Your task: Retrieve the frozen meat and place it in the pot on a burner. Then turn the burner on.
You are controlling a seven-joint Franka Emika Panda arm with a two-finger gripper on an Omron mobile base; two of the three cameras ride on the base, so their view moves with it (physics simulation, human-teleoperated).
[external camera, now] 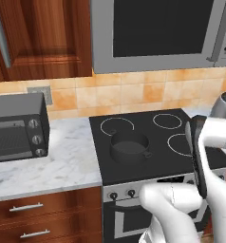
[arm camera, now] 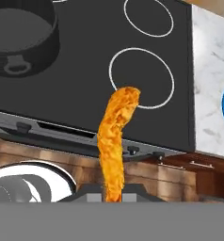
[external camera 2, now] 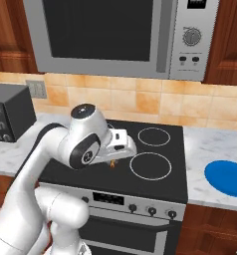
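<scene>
While the frozen meat (arm camera: 116, 141) is pinched in the closed end effector (external camera 2: 113, 163) above the stove's (external camera: 148, 156) front edge, the pot (external camera: 129, 147) is seen on the front-left burner, a blue plate (external camera 2: 229, 178) lying on the table to the right.

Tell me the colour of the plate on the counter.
Blue plate, clearest in the right base view.

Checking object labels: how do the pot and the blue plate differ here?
The pot is dark grey, walled, with side handles; the blue plate is flat and bright. The pot sits on a front burner of the stove; the plate lies on the marble counter beside the stove. Both are round and empty.
</scene>
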